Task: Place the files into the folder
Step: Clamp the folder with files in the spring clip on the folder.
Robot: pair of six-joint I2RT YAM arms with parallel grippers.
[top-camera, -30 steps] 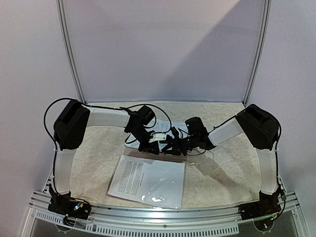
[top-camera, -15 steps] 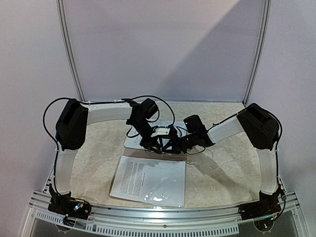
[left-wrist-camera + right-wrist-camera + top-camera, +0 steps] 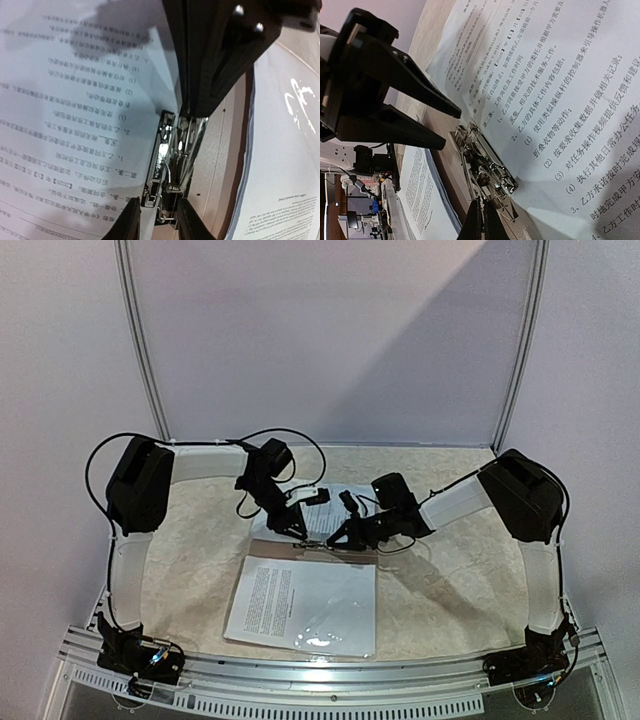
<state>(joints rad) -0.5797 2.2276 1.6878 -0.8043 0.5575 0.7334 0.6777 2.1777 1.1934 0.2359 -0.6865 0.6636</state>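
The folder [image 3: 268, 550] lies open in the middle of the table, its tan inner face [image 3: 215, 165] showing beside the metal clip [image 3: 167, 155] on the spine. Printed files [image 3: 75, 100] cover the far leaf, one edge running under the clip [image 3: 487, 160]. More printed sheets [image 3: 300, 605] lie on the near leaf. My left gripper [image 3: 157, 222] is open, its fingers straddling one end of the clip with gaps on both sides. At the clip's other end, my right gripper [image 3: 482, 212] is shut, its tip against the clip and nothing between its fingers.
Both arms meet over the folder's spine; my left gripper's [image 3: 451, 129] open fingers hang just above the clip. The near sheets [image 3: 417, 195] reach almost to the table's front rail [image 3: 330, 672]. A white backdrop panel [image 3: 330, 340] stands behind.
My left wrist swung in toward the centre, then back to the left, and its jaws stand wider than a second ago. My right gripper has stayed shut at the clip.
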